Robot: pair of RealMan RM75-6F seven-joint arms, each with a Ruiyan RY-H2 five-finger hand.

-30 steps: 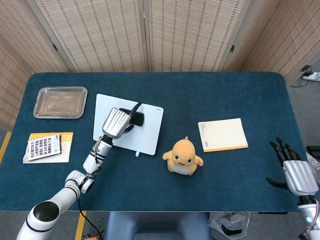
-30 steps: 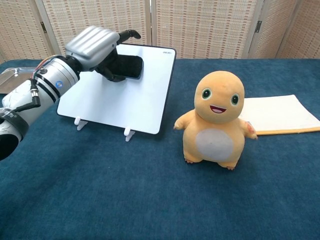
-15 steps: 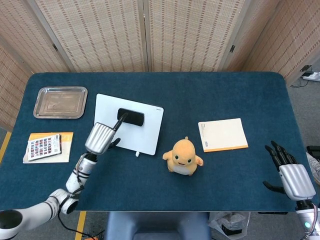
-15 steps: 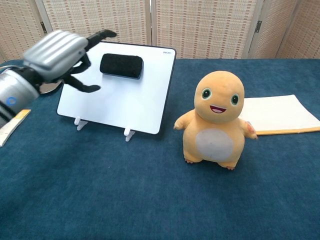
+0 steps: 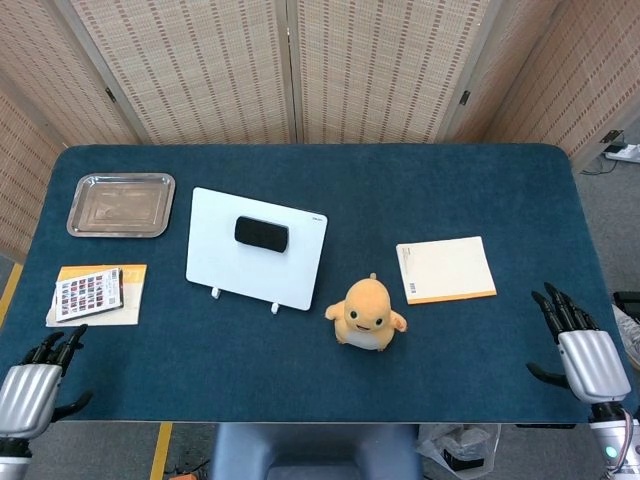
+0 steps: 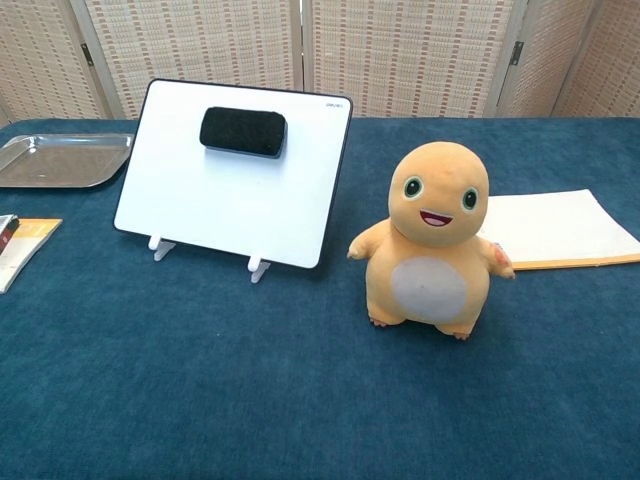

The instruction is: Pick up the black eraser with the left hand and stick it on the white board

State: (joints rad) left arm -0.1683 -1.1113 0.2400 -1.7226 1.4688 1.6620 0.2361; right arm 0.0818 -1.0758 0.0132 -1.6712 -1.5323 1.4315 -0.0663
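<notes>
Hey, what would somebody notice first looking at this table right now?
Probably the orange plush toy grinning at the table's middle front, beside a pale notebook. Next, the black eraser stuck high on the tilted white board left of the toy. Both hands, left hand and right hand, sit open at the near corners.

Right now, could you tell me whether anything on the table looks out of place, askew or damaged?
Nothing stands out. The black eraser sits on the white board, which leans on its small feet. The plush toy stands upright, and the metal tray and notebook lie flat. Both hands, left and right, hold nothing.
</notes>
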